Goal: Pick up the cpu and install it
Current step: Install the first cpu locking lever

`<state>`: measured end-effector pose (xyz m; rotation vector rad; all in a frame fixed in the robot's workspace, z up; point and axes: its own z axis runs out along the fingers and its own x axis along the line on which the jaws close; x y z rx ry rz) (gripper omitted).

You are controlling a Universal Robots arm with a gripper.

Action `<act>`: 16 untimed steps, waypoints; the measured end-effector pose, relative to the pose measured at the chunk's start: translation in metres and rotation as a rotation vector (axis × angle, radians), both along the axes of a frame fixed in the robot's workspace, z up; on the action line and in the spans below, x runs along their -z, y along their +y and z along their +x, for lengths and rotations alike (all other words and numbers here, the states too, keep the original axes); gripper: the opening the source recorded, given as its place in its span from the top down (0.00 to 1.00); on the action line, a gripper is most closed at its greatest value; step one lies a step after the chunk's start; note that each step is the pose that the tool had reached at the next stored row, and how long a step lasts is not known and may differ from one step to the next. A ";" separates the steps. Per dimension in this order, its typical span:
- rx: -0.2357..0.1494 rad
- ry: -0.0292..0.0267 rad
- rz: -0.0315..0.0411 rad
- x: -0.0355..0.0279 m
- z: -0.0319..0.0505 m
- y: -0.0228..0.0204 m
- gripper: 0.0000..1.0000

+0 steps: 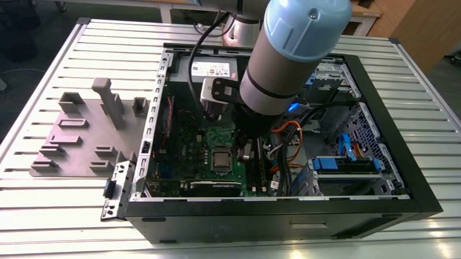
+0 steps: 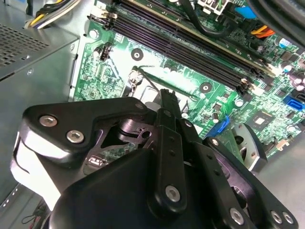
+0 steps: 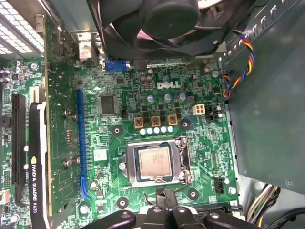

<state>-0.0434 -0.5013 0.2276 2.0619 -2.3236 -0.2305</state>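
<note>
Cpu (image 3: 154, 162) first: I see it lying flat in its square socket on the green board (image 3: 190, 95), inside the open computer case (image 1: 374, 183). In the exterior view the cpu (image 1: 219, 159) shows as a small grey square near the middle of the board. A thin silver frame (image 3: 183, 164) sits around it.

I think it is very light and stiff, like a thin tile. Its top is smooth shiny metal, so it could slip. I judge it easy to hurt, so I would hold it only by its side edges and keep it level.

My hand (image 3: 164, 202) hangs just beside the socket, close to one edge of the frame, and is not touching the cpu. It is black metal with round screws. It is closed, and I see nothing in it.

Around the socket, the board is bumpy with tiny parts. Long dark slots (image 2: 190, 45) run in straight rows. A round black fan (image 3: 152, 24) sits near one end. Colored wires (image 3: 236, 62) curl by the case wall. The case stands on a ribbed metal bench (image 1: 58, 216), next to a grey holder plate (image 1: 86, 140).
</note>
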 end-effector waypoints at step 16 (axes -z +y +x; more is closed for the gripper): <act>-0.001 0.0000 -0.0070 0.0075 0.0000 -0.0046 0.89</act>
